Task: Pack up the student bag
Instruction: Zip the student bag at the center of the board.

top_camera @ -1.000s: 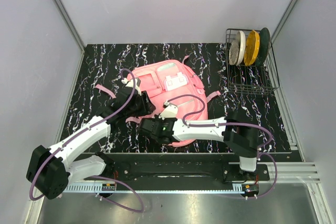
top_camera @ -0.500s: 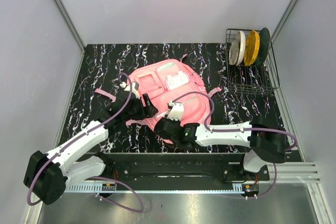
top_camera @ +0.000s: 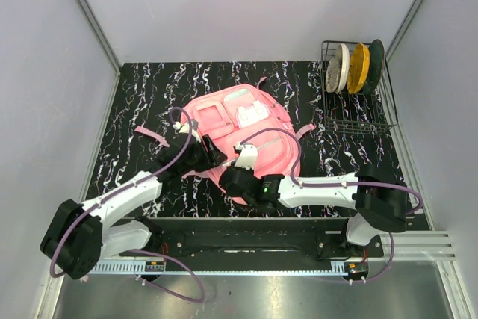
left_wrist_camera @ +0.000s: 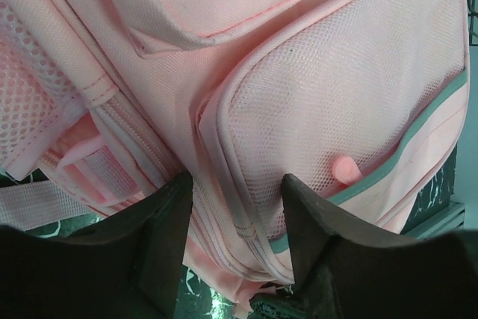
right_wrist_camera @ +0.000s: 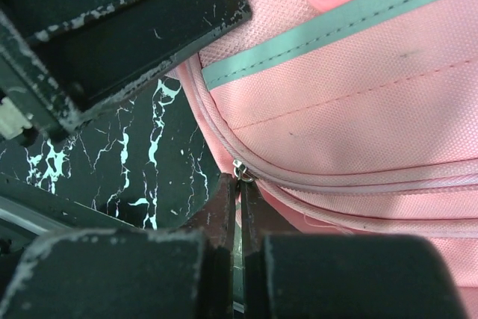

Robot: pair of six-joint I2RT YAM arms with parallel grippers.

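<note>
**Pink bag lies flat mid-table, both grippers at its near left corner**

The student bag [top_camera: 224, 113] lies flat in the middle of the black marbled table [top_camera: 134, 95]. Its front faces up and its near end almost reaches the near edge. A white label [top_camera: 252, 115] sits on the upper front. One pink strap [top_camera: 149, 134] trails across the table toward the left edge.

The left gripper [top_camera: 205, 153] is over the bag's left side. From the left wrist, its jaws stand apart, released and gripping nothing. The black fingers [left_wrist_camera: 168, 237] straddle the zipper seam beside a mesh pocket [left_wrist_camera: 336, 87]. That pocket is edged with mint trim [left_wrist_camera: 418, 132] and carries a pink snap button [left_wrist_camera: 345, 169].

The right gripper [top_camera: 228, 178] is at the bag's near left corner, just beside the left one. From the right wrist, its jaws are clenched together. The tips [right_wrist_camera: 239, 184] meet on the bag's zipper line, below the mint trim. They appear to pinch the small metal zipper pull [right_wrist_camera: 240, 169], though it is tiny and half hidden. The bare table shows just to the left of it.

A wire dish rack [top_camera: 355, 126] stands in the far right corner, well apart from the bag. It holds a white plate [top_camera: 341, 67], a yellow plate [top_camera: 360, 67] and a dark green plate [top_camera: 376, 65], all on edge.
</note>
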